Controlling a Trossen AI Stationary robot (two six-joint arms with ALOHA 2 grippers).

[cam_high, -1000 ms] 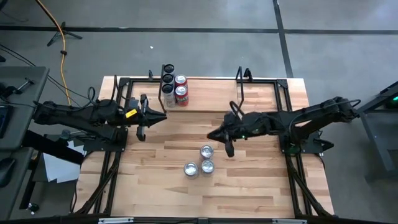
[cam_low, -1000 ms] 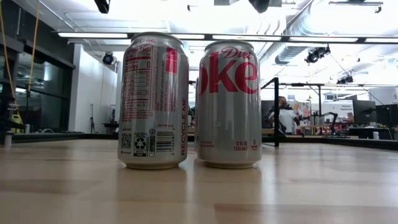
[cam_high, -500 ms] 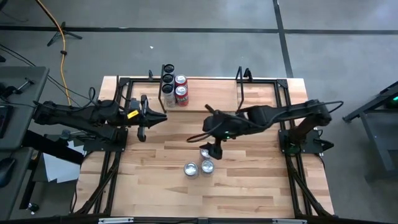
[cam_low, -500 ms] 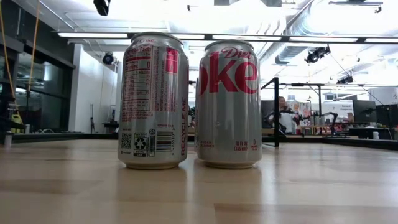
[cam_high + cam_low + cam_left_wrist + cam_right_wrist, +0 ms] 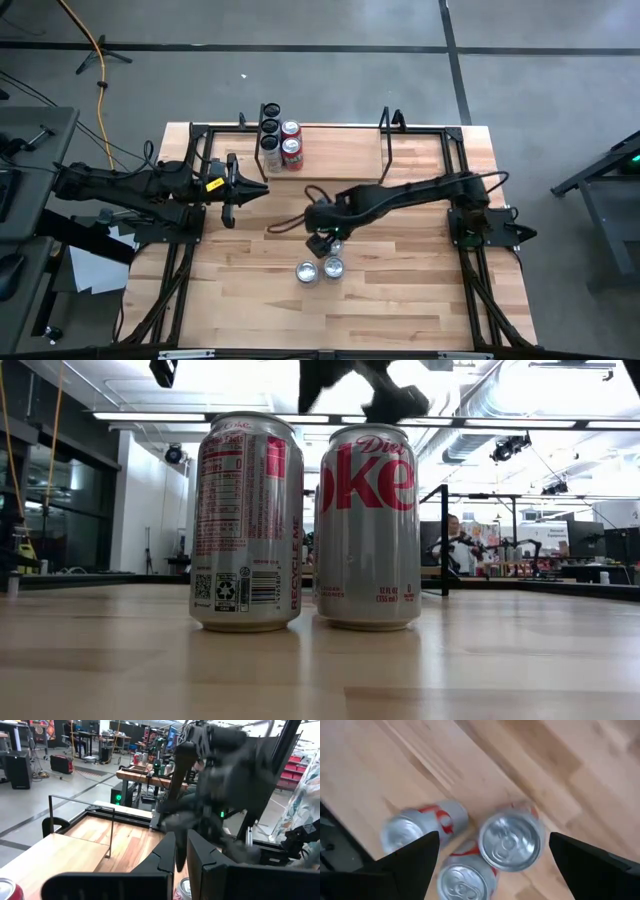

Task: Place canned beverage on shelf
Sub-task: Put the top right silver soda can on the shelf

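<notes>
Three silver Diet Coke cans stand upright on the tabletop: one (image 5: 336,241) farther back, two (image 5: 307,271) (image 5: 333,267) nearer. My right gripper (image 5: 495,855) hangs open above them, pointing steeply down. Its fingers stand wide on either side of the far can (image 5: 510,842) without touching it. In the low view its dark fingers (image 5: 362,385) show above two of the cans (image 5: 367,525). The shelf (image 5: 340,160), a pale plank with black rod uprights, sits at the table's far edge. My left gripper (image 5: 255,188) waits shut and level at the table's left.
Several cans, two of them red (image 5: 291,152), stand at the shelf's left end (image 5: 270,140). The rest of the plank is bare. Black frame rails (image 5: 455,180) run along the table's sides. A person (image 5: 450,545) shows far behind the table.
My right gripper has swung toward the table's left and near edge and sunk a good way. It has tipped from nearly level to pointing steeply down over the cans, with its wrist rolling, and its fingers have opened. The cans have not moved.
</notes>
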